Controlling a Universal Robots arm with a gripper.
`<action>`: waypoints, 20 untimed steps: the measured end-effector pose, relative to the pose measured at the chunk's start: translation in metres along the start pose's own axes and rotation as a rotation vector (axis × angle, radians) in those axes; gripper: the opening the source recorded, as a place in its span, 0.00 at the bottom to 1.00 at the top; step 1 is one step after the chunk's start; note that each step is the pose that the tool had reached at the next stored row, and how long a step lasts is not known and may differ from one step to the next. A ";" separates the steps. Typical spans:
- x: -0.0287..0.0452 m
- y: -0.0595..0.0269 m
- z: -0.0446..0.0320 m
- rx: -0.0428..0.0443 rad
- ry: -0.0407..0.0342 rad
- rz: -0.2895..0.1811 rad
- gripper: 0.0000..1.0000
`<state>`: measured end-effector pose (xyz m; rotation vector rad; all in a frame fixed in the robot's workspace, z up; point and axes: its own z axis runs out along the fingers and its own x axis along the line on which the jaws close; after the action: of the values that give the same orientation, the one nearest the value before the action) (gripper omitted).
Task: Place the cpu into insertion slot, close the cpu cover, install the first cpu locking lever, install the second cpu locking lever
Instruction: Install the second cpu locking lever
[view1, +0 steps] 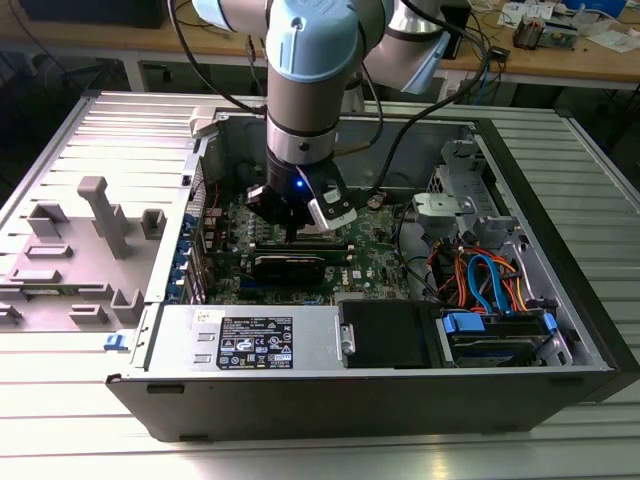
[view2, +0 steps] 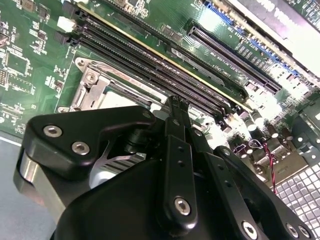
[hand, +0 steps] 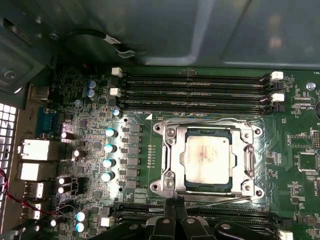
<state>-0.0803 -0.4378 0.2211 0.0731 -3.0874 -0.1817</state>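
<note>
In the first wrist view the cpu (hand: 207, 158), a dull silver square, lies flat in the insertion slot (hand: 159, 188) on the green board. The silver cpu cover (hand: 176, 155) is folded down around it. One thin wire lever (hand: 205, 121) runs along the slot's memory-side edge. A second lever (hand: 220, 198) runs along the opposite edge, slightly slanted. My gripper (hand: 174, 202) is shut, its black tips at that second lever's end. The second wrist view shows my gripper (view2: 177, 102) with its narrow fingers pressed together beside the slot (view2: 92, 82). In the exterior view my gripper (view1: 292, 236) reaches down into the open computer case.
Long black memory slots (hand: 195, 90) lie just beyond the socket, and more card slots (view2: 225, 45) further out. Capacitors (hand: 109, 150) stand beside the socket. Case walls (view1: 330, 400), a drive bay and coloured cables (view1: 490, 280) hem in the board. A grey fixture (view1: 95, 215) stands outside at the exterior view's left.
</note>
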 end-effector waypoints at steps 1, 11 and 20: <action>0.0007 -0.0001 0.0005 0.0001 0.0004 -0.003 0.11; 0.0048 -0.0003 0.0046 -0.0213 0.0032 -0.031 0.11; 0.0063 -0.0005 0.0064 -0.0218 0.0039 -0.037 0.11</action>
<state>-0.0869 -0.4379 0.2149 0.1301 -3.0811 -0.2163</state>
